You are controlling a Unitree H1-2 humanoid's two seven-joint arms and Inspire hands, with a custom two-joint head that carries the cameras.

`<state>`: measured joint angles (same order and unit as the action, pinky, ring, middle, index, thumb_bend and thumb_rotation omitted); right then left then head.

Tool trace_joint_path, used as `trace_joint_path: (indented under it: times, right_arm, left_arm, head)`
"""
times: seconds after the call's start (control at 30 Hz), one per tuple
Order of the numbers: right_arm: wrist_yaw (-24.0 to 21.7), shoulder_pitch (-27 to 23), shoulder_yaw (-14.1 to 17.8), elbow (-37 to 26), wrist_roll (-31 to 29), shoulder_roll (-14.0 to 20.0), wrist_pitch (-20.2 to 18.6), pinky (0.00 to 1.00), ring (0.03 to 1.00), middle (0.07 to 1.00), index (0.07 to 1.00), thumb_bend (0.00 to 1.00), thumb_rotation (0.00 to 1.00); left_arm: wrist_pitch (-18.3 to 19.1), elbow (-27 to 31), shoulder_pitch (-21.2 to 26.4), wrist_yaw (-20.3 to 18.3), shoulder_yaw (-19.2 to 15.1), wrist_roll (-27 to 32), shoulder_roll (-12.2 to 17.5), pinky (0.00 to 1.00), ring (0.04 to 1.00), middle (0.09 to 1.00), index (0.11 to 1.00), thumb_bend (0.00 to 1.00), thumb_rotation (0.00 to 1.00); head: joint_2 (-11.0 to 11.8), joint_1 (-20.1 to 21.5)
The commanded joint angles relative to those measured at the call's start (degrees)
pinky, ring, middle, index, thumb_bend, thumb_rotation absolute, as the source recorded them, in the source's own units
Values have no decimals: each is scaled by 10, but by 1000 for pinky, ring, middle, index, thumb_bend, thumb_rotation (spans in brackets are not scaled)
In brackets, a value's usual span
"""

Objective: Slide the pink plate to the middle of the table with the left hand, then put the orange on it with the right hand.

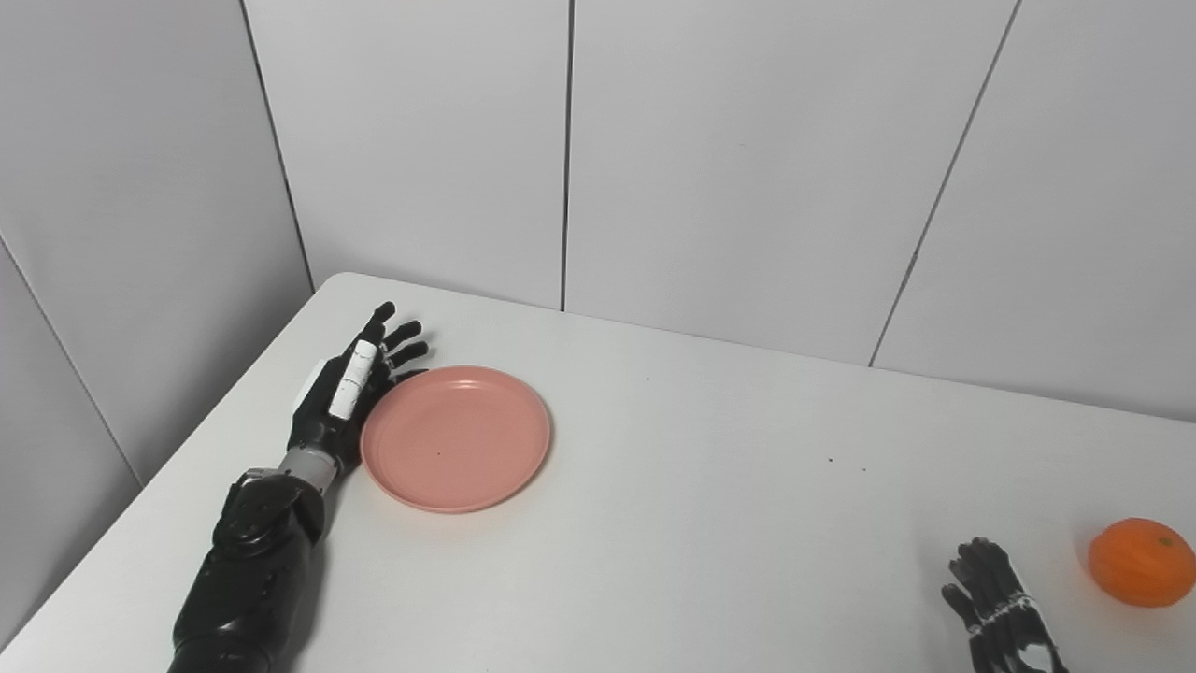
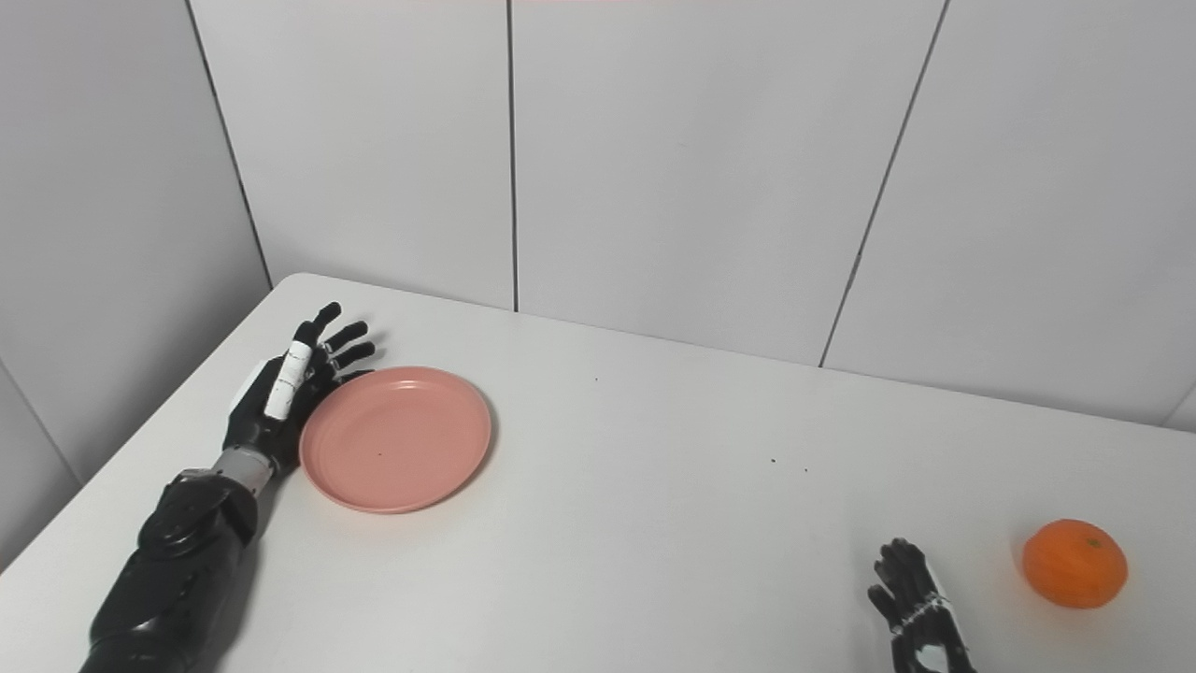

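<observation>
Two side-by-side head cameras look down, sharing the table [image 1: 710, 523].

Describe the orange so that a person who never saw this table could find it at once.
Start from the white table and go to its near right edge, far from the pink plate on the left side. There the orange sits alone on the bare surface, just right of the right hand and not touching it. It is the only round, bright orange thing there.
</observation>
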<state>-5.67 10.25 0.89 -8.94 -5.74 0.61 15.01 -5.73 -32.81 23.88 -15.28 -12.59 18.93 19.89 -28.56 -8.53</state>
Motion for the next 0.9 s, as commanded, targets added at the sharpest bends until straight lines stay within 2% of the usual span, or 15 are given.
trace_joint_path:
  times: [0.0, 0.13, 0.43, 0.77, 0.87]
  right_arm:
    - [1, 14, -1, 29, 0, 2, 4, 901, 910, 896, 874, 823, 964]
    - [1, 14, -2, 29, 0, 1, 5, 902, 909, 897, 876, 819, 965]
    - [4, 14, -3, 29, 3, 0, 4, 892, 901, 890, 868, 821, 967]
    - [4, 13, -3, 28, 3, -1, 3, 897, 904, 891, 869, 819, 964]
    - [4, 14, -4, 28, 5, -2, 3, 900, 907, 893, 869, 829, 966]
  left_arm:
    - [28, 26, -8, 16, 11, -13, -17, 735, 862, 893, 956, 937, 841]
    - [37, 56, -13, 39, 13, -23, -36, 770, 870, 894, 957, 931, 830]
    - [52, 95, -30, 86, 14, -44, -69, 745, 857, 871, 933, 944, 810]
    - [81, 118, -38, 101, 16, -38, -98, 786, 866, 866, 919, 954, 786]
    - [77, 117, -39, 99, 25, -46, -101, 791, 867, 882, 934, 957, 801]
  head:
    - [-1, 0]
    - [-2, 1]
    - [-2, 1]
    - [-6, 4]
    - [-8, 6]
